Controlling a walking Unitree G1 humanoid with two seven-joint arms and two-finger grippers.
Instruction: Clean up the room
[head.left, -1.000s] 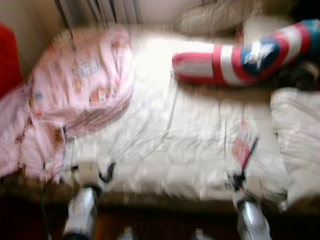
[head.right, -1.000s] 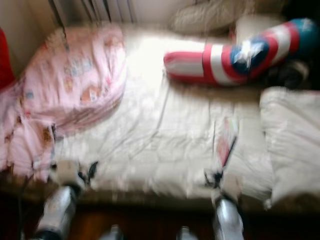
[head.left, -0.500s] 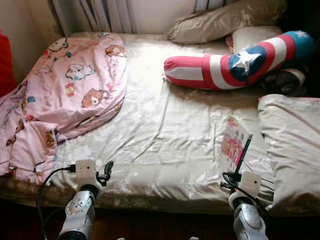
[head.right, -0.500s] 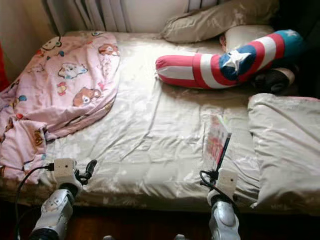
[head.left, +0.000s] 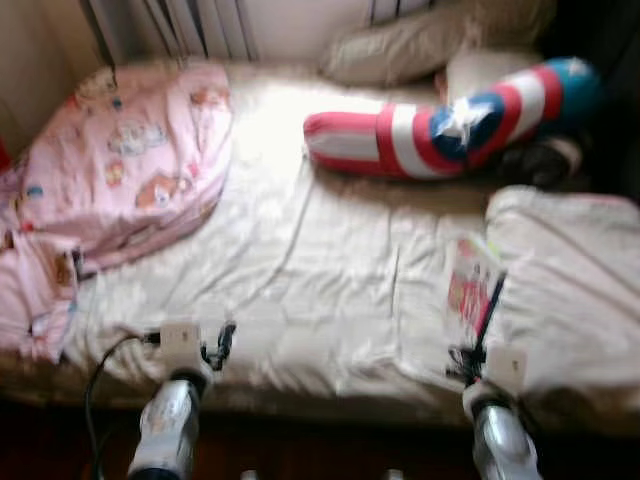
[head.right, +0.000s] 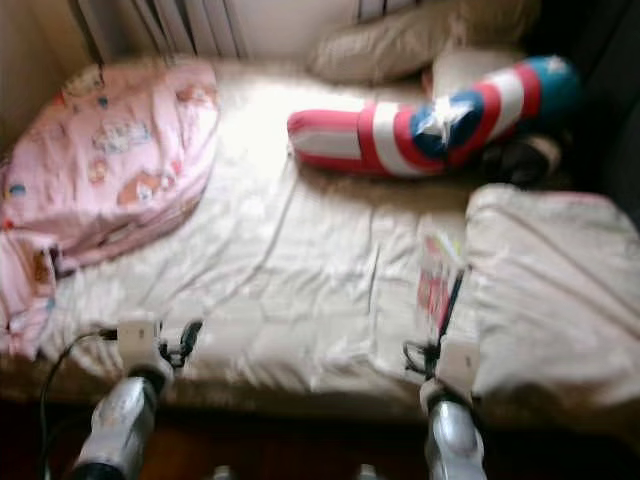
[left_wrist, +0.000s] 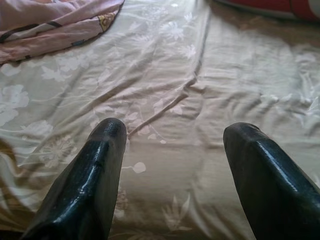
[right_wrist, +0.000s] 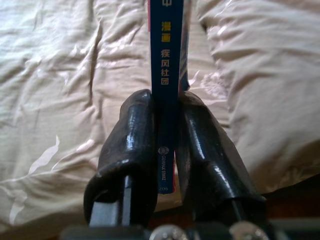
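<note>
Here, at the bed's left edge, a crumpled pink quilt printed with cartoon animals (head.left: 120, 170) spills over the side of the bed (head.left: 330, 260), whose cream floral sheet is wrinkled. The left hand (left_wrist: 172, 165) hovers well above the sheet near the front edge, its two black fingers (left_wrist: 95, 170) spread wide and holding nothing.

Along the far edge lie a beige pillow (head.left: 400, 50) and a long red, white and blue bolster with a white star (head.left: 450, 120). At the right edge sits a thick folded cream duvet (head.left: 565, 270).

The right hand (right_wrist: 167, 145) is at the front edge just beside that duvet, clamped tight on a thin book with a blue spine and pink-and-white cover (head.left: 470, 290). It grips the book across the lower end of the spine, so the book stands on edge above the sheet.

The book looks light and fairly stiff along the spine, though its soft cover would likely flex or fan open if tilted. The glossy cover may slip between smooth fingers, so a hold close to the spine seems the soundest place. The spine carries white printed characters.
</note>
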